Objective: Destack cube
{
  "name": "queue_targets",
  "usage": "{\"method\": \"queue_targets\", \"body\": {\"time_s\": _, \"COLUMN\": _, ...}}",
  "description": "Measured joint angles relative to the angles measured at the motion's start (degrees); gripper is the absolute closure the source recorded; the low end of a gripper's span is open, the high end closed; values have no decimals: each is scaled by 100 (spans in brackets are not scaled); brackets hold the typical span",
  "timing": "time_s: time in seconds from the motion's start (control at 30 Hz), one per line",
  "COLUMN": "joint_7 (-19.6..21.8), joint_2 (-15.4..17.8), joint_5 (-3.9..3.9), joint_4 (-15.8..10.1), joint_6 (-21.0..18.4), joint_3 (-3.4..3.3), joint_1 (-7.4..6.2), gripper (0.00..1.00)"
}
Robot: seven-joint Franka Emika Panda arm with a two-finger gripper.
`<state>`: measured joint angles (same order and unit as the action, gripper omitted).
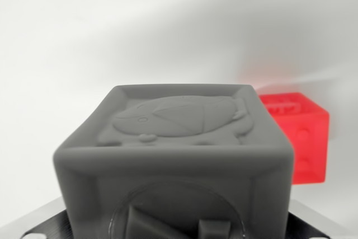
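Observation:
A grey cube (176,155) with an embossed animal on its upper face fills the lower middle of the wrist view, very close to the camera. It sits between my gripper's (176,225) two black fingers (39,225), which show only as dark strips at the bottom corners, pressed against the cube's sides. A red cube (296,138) with raised patterns stands apart on the white surface, behind the grey cube at the wrist view's right. The grey cube hides part of the red cube's left side.
A plain white surface (84,43) stretches behind and to the wrist view's left of both cubes. A faint reddish reflection shows just above the red cube.

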<state>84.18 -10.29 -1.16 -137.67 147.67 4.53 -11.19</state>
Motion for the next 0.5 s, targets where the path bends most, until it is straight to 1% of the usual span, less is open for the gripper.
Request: {"method": "queue_targets", "body": {"time_s": 0.5, "joint_7": 465, "joint_2": -484, "joint_5": -62, "joint_4": 479, "joint_6": 9, "joint_3": -3, "joint_1": -169, "gripper": 100}}
